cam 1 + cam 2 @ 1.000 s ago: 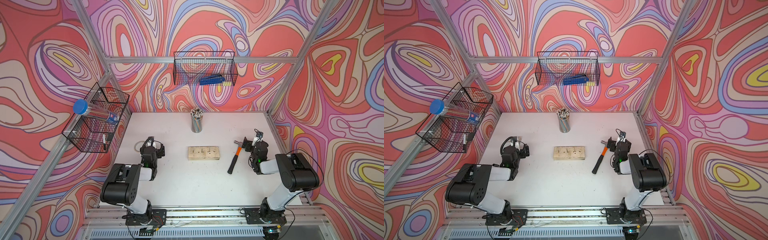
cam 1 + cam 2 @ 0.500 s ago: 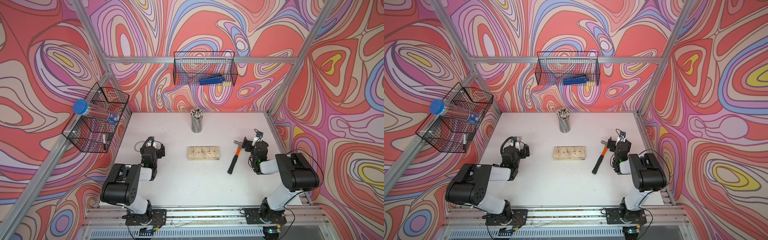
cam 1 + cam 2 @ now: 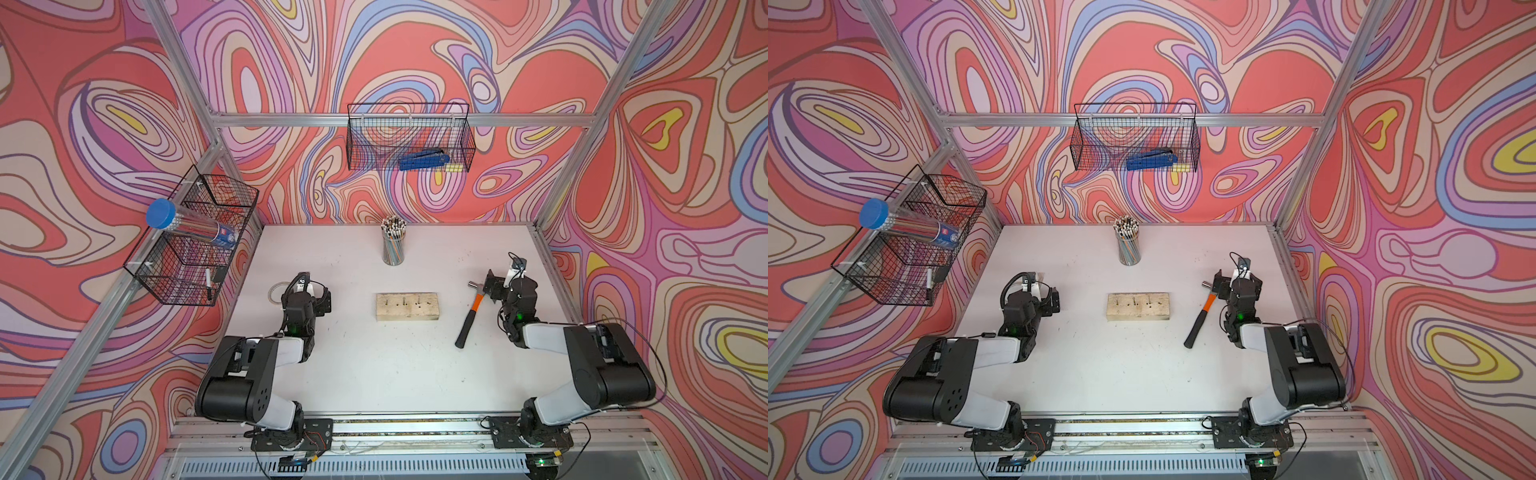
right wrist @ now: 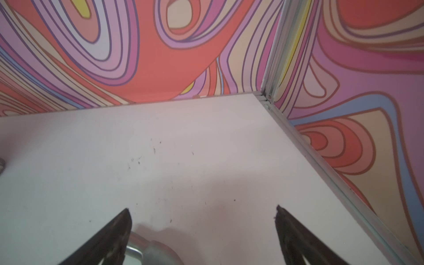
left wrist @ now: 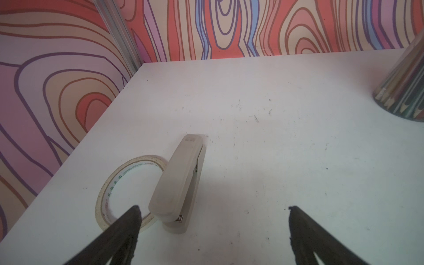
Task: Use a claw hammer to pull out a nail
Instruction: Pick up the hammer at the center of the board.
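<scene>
The claw hammer (image 3: 471, 318) (image 3: 1200, 320) lies flat on the white table (image 3: 395, 374), right of the wooden block (image 3: 407, 306) (image 3: 1138, 306). Its steel head points to the back and its black handle to the front. Small dark marks dot the block's top; whether they are a nail or holes is too small to tell. My right gripper (image 3: 493, 286) (image 4: 202, 208) stands open just beside the hammer's head (image 4: 149, 252), with nothing between its fingers. My left gripper (image 3: 319, 300) (image 5: 213, 207) is open and empty, left of the block.
A beige stapler (image 5: 179, 179) and a tape roll (image 5: 128, 188) (image 3: 275, 291) lie just beyond the left gripper. A cup of pencils (image 3: 393, 245) (image 3: 1128, 245) stands at the back middle. Wire baskets hang on the back wall (image 3: 409, 137) and the left wall (image 3: 195, 241).
</scene>
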You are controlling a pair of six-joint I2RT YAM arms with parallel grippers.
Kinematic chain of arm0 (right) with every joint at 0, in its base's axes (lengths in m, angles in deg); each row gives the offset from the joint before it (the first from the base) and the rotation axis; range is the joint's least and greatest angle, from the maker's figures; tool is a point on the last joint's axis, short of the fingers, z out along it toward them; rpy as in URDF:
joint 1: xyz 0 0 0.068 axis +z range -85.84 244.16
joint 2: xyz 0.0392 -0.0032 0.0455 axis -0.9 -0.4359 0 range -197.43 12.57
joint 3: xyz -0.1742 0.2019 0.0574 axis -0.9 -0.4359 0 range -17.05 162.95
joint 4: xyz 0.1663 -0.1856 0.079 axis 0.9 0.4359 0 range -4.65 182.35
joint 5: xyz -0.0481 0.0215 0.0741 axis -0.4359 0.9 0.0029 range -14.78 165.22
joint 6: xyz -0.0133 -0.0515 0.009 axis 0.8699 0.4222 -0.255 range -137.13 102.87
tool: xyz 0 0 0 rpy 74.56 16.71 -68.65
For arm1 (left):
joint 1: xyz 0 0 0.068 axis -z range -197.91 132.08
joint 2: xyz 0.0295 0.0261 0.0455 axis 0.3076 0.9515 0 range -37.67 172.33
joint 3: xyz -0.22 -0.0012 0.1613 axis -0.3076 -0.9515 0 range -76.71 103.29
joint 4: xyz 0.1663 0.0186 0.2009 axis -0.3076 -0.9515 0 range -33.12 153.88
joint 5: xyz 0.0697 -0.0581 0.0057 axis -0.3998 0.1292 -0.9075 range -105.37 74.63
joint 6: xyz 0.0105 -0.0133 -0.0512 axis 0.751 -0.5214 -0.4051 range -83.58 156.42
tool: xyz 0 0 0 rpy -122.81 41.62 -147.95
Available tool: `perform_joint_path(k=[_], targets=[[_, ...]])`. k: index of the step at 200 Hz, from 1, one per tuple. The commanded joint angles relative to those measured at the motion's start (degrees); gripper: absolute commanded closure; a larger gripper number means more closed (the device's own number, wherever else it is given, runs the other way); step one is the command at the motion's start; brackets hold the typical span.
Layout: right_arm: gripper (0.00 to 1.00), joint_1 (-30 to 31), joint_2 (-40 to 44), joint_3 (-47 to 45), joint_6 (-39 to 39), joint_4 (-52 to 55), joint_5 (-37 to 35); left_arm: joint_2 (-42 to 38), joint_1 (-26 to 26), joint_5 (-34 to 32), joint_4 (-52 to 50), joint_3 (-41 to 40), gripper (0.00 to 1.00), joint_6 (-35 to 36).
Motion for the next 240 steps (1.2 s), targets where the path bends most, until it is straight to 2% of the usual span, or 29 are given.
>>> perform_joint_path(k=[1,11,24,32,46,55,72,111,132,150,164,201,240], targets=[[0.02,0.1,4.4,4.7,-4.3,11.2,-1.0,-4.0,1.8,-4.2,-7.8,4.1,0.0,2.7],[0.02,0.1,5.2,8.2,-7.3,17.4,-0.2,-6.2,2.6,-6.1,-9.2,4.9,0.0,2.0],[0.02,0.1,6.0,12.9,-11.7,25.5,2.1,-10.3,2.6,-7.2,-12.0,6.2,0.0,-5.2],[0.02,0.0,6.2,15.8,-17.0,30.8,1.8,-12.8,2.5,-5.5,-14.2,6.7,0.0,-9.8],[0.02,0.0,5.4,23.6,-29.3,48.1,-0.3,-15.5,2.5,0.0,-18.0,9.4,0.0,-16.4],[0.02,-0.2,4.1,26.5,-27.2,51.6,5.0,-16.0,2.5,2.9,-21.8,11.3,0.0,-19.3],[0.02,-0.1,2.8,29.4,-26.9,55.8,10.3,-16.0,2.5,7.1,-31.7,16.7,0.0,-22.6],[0.02,-0.1,5.3,31.3,-31.3,66.9,12.7,-15.2,2.6,14.4,-52.4,25.9,0.15,-31.0],[0.16,-0.1,3.7,34.2,-30.8,77.2,13.7,-14.1,2.9,19.3,-62.8,28.2,0.17,-35.3],[0.18,0.0,1.2,36.7,-32.2,86.3,12.5,-14.4,3.7,23.4,-66.2,27.1,0.17,-37.7],[0.21,0.0,-0.3,36.8,-32.2,89.2,14.9,-14.9,5.5,25.4,-67.3,26.1,0.19,-38.9],[0.34,0.5,-4.7,37.5,-33.9,93.6,15.0,-13.5,15.4,22.3,-69.5,26.7,0.23,-39.2],[0.38,3.0,-8.9,38.2,-35.6,93.8,14.8,-8.0,19.9,23.2,-67.3,27.6,0.27,-41.0]])
